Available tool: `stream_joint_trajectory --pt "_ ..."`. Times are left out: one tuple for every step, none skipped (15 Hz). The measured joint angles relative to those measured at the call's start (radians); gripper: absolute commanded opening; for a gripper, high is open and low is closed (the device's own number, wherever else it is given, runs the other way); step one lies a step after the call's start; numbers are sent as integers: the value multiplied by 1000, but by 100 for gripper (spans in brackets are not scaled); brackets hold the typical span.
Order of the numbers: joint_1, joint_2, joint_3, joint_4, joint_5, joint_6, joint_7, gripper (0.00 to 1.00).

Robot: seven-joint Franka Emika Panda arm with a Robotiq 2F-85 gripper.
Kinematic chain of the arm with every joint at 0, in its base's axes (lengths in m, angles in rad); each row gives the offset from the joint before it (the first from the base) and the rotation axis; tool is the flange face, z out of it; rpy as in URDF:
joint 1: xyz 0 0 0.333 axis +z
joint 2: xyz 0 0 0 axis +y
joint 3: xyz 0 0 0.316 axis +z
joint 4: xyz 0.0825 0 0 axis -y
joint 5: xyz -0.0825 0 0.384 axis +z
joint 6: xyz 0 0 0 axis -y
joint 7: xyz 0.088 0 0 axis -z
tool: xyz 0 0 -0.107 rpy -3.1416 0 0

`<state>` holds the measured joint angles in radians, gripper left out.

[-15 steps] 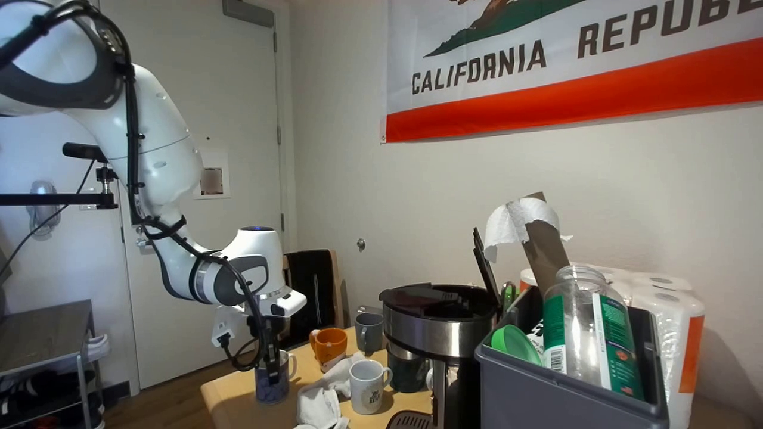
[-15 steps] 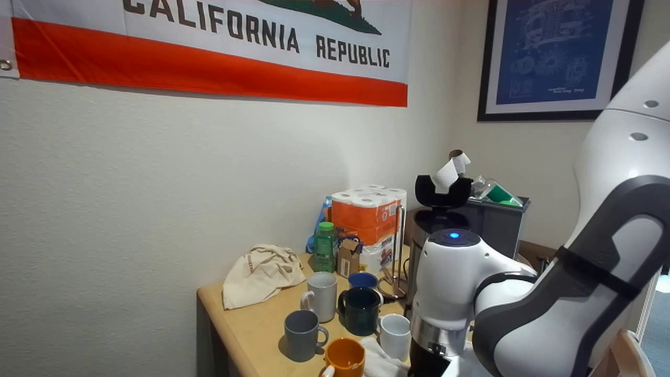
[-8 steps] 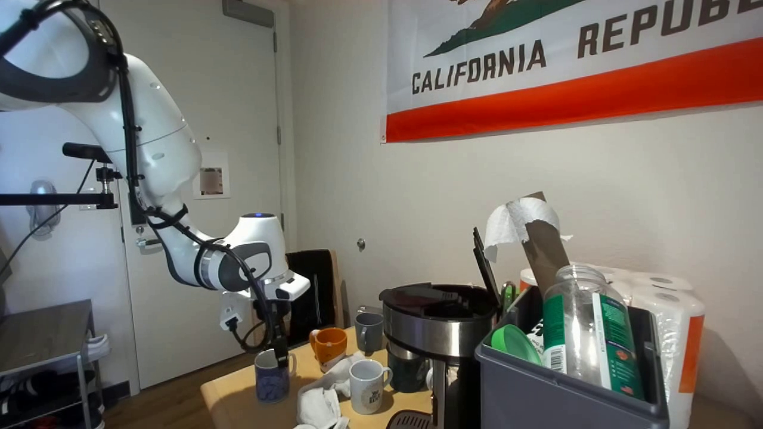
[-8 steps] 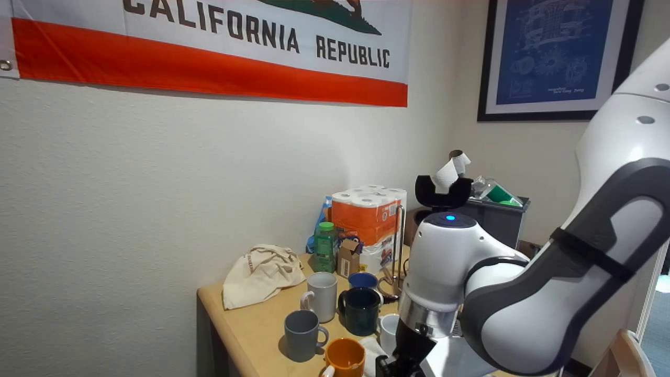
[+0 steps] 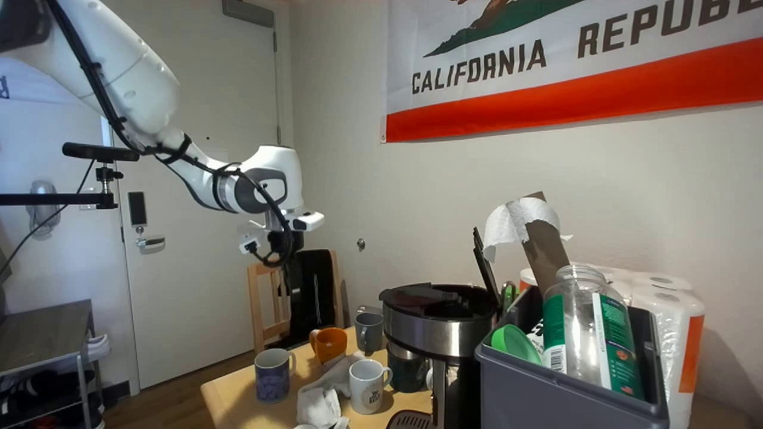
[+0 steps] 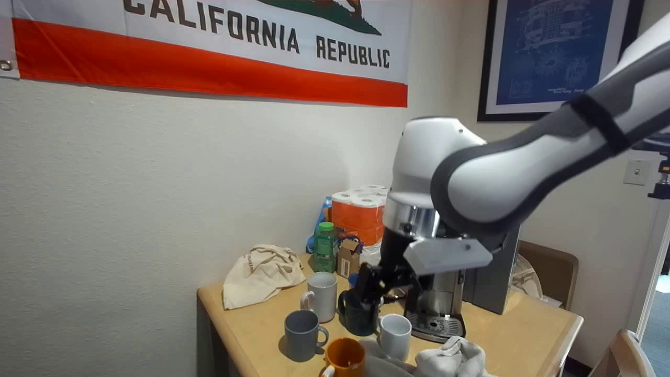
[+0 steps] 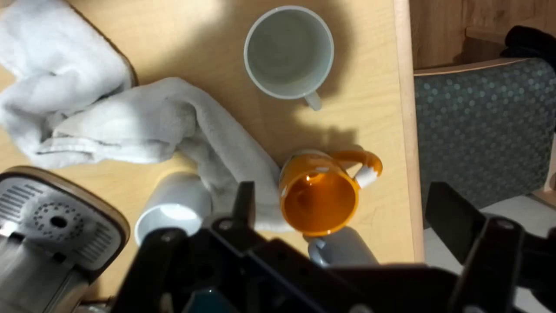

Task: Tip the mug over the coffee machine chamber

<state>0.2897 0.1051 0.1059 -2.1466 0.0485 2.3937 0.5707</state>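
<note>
The mug stands upright on the table, its lower side blue-patterned below a paler rim; the wrist view shows the mug's pale inside. My gripper hangs well above the table, apart from the mug. Its fingers are spread wide in the wrist view and hold nothing; the orange mug behind the gap lies far below. The coffee machine chamber is the dark round well on top of the steel and black machine. My arm hides that well in an exterior view, where the machine's drip tray shows.
Close by stand the orange mug, a white cup, a grey mug and a dark green mug. A crumpled towel lies between mug and machine. A grey bin with bottles flanks the machine.
One second ago my gripper was down at the mug. It has opened, let go of the mug and risen high above the table. The mug stays standing in the same spot.
</note>
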Motion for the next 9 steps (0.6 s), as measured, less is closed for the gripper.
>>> stream_joint_trajectory --pt "-11 -27 0 34 -5 -57 0 100" --pt "-22 -53 0 68 -12 -106 -1 100" --pt "-32 -76 0 100 -26 -150 -1 100" --pt "-42 -96 0 131 -43 -185 -1 100" --pt "-50 -113 1 158 -59 -213 -1 100" --pt "-57 -126 2 182 -74 -235 -1 100" --pt "-63 -136 3 202 -81 -252 -1 100" --pt "-67 -141 4 219 -83 -264 -1 100" --pt "-71 -143 6 232 -83 -270 -1 100"
